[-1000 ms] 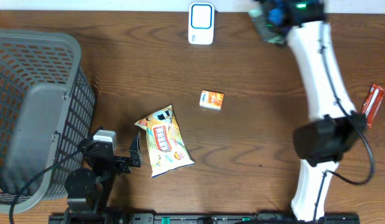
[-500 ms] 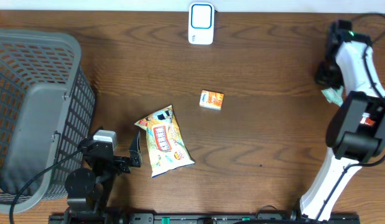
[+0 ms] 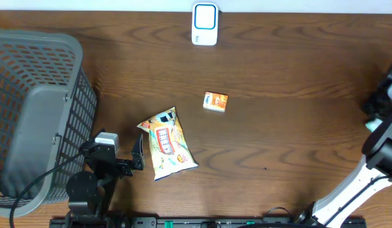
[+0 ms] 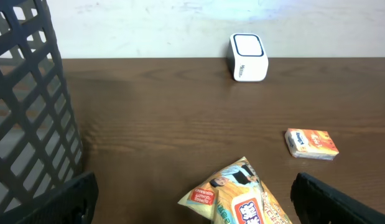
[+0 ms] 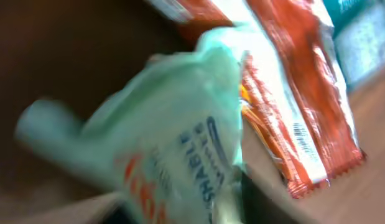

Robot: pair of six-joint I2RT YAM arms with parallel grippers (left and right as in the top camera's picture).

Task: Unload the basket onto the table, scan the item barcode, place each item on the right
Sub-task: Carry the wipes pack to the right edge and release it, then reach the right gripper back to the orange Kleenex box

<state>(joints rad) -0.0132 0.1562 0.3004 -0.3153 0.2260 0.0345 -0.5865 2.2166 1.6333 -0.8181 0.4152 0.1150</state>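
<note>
left pincer (image 3: pixel 137 156) is wide apart by the bag (image 3: pixel 167 144); right pincer (image 3: pixel 374 114) at the bench (image 3: pixel 278 145) right edge, blurry green packet (image 5: pixel 173 143) up close, can't tell if it's apart or clamped

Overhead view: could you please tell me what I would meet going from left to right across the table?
In order: grey basket → snack bag → small orange box → right arm. I left out the white scanner, which overlaps the box's span.
</note>
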